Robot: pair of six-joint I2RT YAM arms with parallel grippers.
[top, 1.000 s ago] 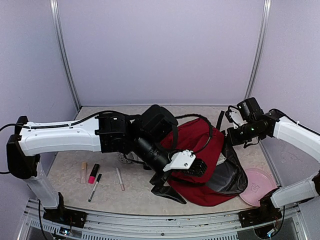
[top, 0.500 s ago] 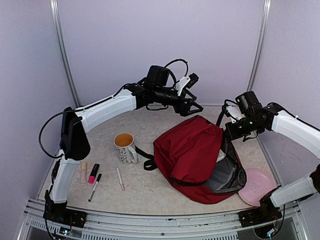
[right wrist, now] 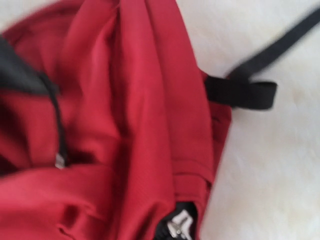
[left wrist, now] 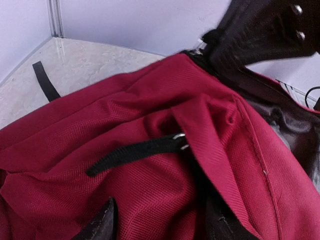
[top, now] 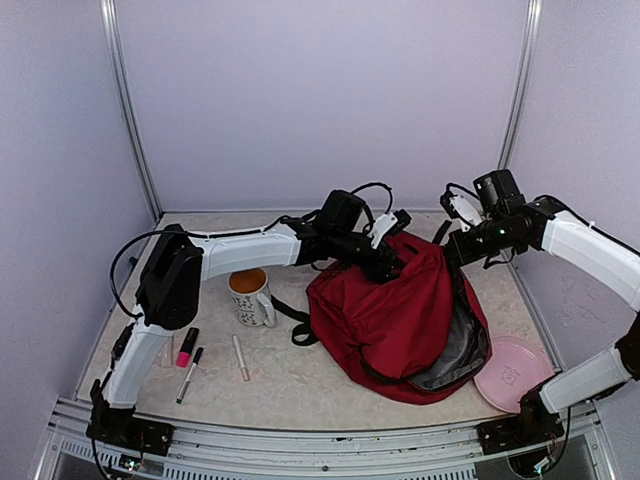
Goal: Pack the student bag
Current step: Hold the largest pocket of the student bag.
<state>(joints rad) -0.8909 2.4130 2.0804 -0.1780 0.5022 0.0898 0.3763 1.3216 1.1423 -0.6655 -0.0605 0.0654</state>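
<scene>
honestly, the right gripper [top: 453,240] is pinching the rim of the student bag [top: 400,320] by the desk's [top: 300,388] far edge, so the left gripper [top: 390,252], jaws apart, is needing a deep fold bite.

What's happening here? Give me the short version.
Two robot arms are working on the student bag, which lies on the table with its mouth open. The right arm's fingers are shut at the bag's upper rim, apparently pinching it up. The left arm's fingers stand open over the red fabric near the top, gripping nothing yet. A mug, some pens and a pink plate lie outside the bag.
</scene>
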